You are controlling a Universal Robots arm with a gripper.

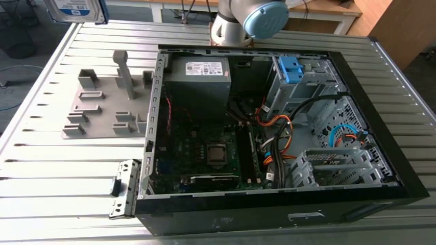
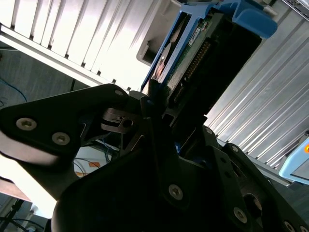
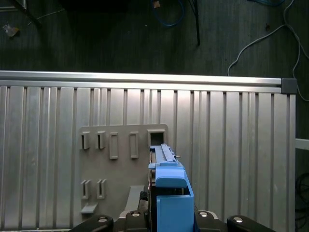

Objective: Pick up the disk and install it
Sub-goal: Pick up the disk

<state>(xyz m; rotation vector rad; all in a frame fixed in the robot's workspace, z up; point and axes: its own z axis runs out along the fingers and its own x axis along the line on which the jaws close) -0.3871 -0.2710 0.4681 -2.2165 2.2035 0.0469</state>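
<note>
Tool [image 2: 161, 104] gripping one disk [image 2: 193, 58] (blue-framed), one grey fixture plate [image 3: 120, 164] below

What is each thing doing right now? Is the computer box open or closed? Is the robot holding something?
Silver metal disk with blue plastic bracket: up in the air, gripped by the hand.
Black robot hand: shut on the disk.
Black computer case: open, lying flat, insides showing.
Grey plastic holder rack: resting on the slatted metal table, slots empty.
</note>
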